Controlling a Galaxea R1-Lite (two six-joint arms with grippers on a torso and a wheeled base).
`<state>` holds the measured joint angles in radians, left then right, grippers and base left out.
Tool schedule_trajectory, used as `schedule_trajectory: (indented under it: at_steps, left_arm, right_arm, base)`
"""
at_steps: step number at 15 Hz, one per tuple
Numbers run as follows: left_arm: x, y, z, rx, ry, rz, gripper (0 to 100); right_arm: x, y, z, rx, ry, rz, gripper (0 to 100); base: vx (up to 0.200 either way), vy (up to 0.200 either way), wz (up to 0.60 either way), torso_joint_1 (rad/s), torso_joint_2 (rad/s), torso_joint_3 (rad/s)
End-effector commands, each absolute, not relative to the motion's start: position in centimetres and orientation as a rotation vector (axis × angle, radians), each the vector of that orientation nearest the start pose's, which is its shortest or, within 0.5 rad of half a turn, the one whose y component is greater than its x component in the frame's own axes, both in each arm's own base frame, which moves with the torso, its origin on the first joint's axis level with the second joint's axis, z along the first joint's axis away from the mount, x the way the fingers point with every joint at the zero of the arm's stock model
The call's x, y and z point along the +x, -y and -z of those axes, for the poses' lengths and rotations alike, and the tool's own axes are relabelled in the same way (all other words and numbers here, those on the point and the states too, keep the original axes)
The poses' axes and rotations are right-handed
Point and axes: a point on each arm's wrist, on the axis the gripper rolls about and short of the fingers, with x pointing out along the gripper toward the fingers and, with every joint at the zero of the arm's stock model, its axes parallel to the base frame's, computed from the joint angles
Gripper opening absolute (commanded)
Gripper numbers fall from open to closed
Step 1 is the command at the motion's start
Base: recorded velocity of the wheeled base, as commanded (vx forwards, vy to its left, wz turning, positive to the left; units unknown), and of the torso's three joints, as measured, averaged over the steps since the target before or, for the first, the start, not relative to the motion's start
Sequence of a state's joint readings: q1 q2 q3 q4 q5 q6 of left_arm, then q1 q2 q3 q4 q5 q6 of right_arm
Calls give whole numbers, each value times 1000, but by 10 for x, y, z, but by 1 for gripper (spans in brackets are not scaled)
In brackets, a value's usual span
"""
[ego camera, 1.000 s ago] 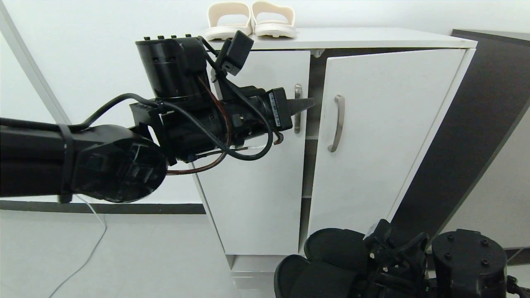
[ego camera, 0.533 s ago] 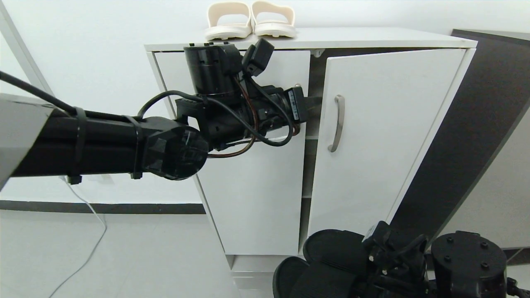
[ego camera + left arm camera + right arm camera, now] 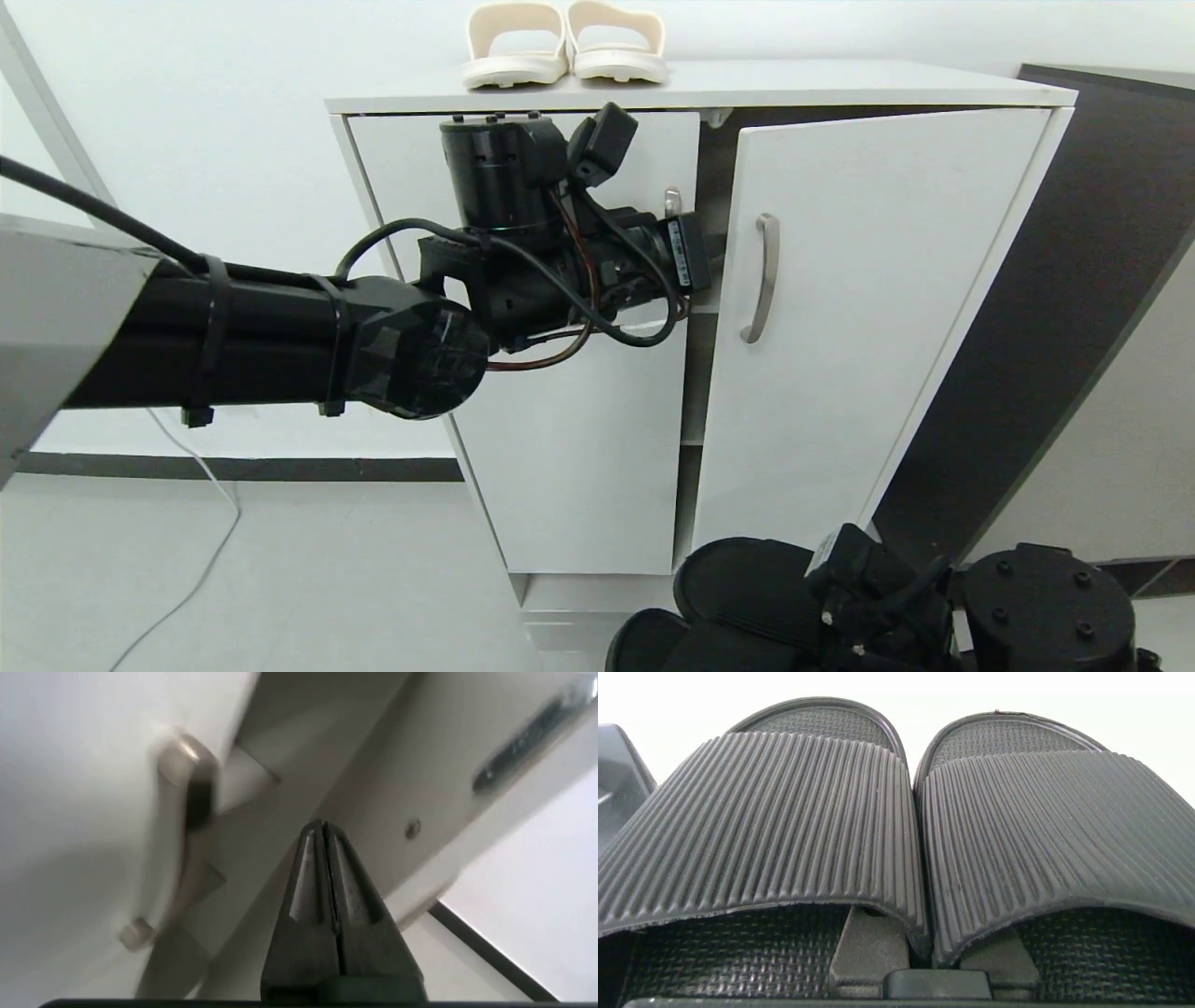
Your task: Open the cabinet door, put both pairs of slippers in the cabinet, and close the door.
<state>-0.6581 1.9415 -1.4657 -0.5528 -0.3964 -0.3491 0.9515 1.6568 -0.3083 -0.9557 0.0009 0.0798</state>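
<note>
The white cabinet (image 3: 803, 86) has two doors. Its right door (image 3: 868, 308) stands ajar, with a dark gap beside the left door (image 3: 569, 448). My left gripper (image 3: 715, 250) is shut with nothing in it, and its tip is in that gap, next to the left door's handle (image 3: 177, 831); the shut fingers (image 3: 308, 882) point into the gap. A cream pair of slippers (image 3: 567, 44) rests on the cabinet top. Low in front of the cabinet, my right gripper (image 3: 845, 583) is shut on the black pair of slippers (image 3: 906, 812), pinching their inner edges together.
The right door's metal handle (image 3: 766, 277) is just right of my left gripper. A dark wall panel (image 3: 1055, 308) runs along the cabinet's right side. A thin cable (image 3: 201, 551) trails over the grey floor at the left.
My left arm has swung right and in toward the cabinet, bringing its shut tip from in front of the left handle into the gap between the doors. The black slippers sank slightly.
</note>
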Motion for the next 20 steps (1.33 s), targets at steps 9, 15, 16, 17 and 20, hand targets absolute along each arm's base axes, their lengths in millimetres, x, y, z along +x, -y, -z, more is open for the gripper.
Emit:
schedule_trajectory:
  at_steps: [9,15,16,17,20]
  left_arm:
    - [247,263,-290,-312,-45,1085,0]
    - [192,119,-278,-103,36,276,0]
    - [162,83,-272,-95,43,117,0]
    - [133,46,-264,-80,50,-42,0]
    - [35,-6,-215,-65,51,-344,0]
  right_arm:
    - [146,-190,-108,-95,-385,-870,0]
    - [221,-176,-116,-54,-308,-436,0]
    - [224,-176,-115,-56,-308,-416,0]
    - [225,-176,-115,-56,-307,-415,0]
    - [227,-177,-110,-65,-323,-403,0]
  base:
    - [-133,0,0,1,3,2]
    - [0,0,0,0,0,0]
    - [0,0,0,0,0,0]
    - [0,0,0,0,0,0]
    - [0,0,0,0,0,0]
